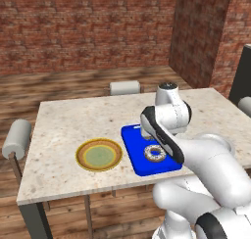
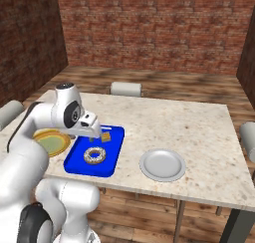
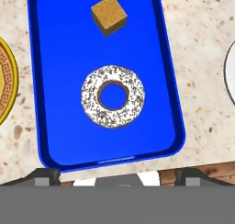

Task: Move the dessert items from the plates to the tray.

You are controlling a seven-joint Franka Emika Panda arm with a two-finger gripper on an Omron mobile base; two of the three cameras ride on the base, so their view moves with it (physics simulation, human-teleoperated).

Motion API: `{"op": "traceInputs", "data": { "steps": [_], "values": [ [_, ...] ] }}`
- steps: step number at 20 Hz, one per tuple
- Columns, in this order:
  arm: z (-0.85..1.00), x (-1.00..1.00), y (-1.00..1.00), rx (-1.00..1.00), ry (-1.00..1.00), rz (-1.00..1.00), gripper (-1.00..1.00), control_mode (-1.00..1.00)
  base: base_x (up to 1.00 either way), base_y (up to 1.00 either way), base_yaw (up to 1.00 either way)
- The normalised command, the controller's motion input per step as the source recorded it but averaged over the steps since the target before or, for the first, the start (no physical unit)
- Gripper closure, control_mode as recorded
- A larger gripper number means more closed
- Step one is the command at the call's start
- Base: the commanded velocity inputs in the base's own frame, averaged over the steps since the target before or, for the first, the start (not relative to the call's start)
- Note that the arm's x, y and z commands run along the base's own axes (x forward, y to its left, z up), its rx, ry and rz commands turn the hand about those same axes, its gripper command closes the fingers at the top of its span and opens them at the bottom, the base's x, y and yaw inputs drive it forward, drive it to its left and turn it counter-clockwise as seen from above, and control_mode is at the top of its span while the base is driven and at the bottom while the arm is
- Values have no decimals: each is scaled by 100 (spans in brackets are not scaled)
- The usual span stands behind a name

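Observation:
The blue tray [image 3: 59,103] lies on the marble table, and both desserts rest in it. The ring doughnut [image 3: 113,96] with whitish speckled glaze sits in the tray's middle; the tan cake cube [image 3: 109,14] sits toward its far end. My gripper [image 3: 118,178] hovers open above the tray's near end, with nothing between its widely spread fingertips. In the right base view the gripper [image 2: 94,133] hangs over the tray [image 2: 79,162], just beside the cake [image 2: 105,136] and above the doughnut [image 2: 94,155]. The yellow-rimmed plate [image 1: 99,155] and the grey plate [image 2: 162,165] are both bare.
The yellow plate [image 2: 50,141] lies left of the tray, the grey plate right of it, both near the table's front edge [image 2: 164,194]. Grey chairs [image 1: 124,87] [image 1: 15,137] stand at the far side and the ends. My arm [image 1: 164,135] hides part of the tray [image 1: 135,155].

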Motion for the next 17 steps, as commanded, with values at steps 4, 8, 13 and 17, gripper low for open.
{"op": "traceInputs", "data": {
  "steps": [4,8,13,17],
  "values": [
    [-3,-52,-46,0,0,0,-100,-100,0,0,0],
    [-7,-31,-39,0,-2,0,-100,-100,0,0,0],
    [-3,-27,-32,0,-7,0,-100,-100,0,0,0],
    [0,-15,-43,0,-6,0,-100,-100,0,0,0]
  ]
}}
